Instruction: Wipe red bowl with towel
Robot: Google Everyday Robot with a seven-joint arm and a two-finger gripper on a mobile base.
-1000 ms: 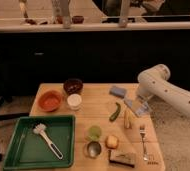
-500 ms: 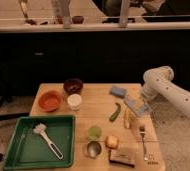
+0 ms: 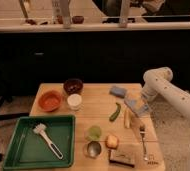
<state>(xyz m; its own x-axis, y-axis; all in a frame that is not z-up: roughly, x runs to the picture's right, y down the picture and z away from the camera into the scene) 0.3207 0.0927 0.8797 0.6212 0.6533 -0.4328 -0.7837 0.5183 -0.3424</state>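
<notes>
The red bowl, shallow and orange-red, sits at the table's back left, next to a darker maroon bowl. The towel, a pale grey-blue rumpled cloth, lies near the table's right edge. My gripper hangs from the white arm right at the towel, touching it or just above it; I cannot tell which. The gripper is far from the red bowl, across the table's width.
A folded darker blue cloth lies behind the towel. A white cup, a green pod, a green cup, a metal cup and a fork are on the table. A green tray holds a white brush.
The arm has shifted slightly above the table's right edge. The gripper stays at the towel. Nothing on the table has moved.
</notes>
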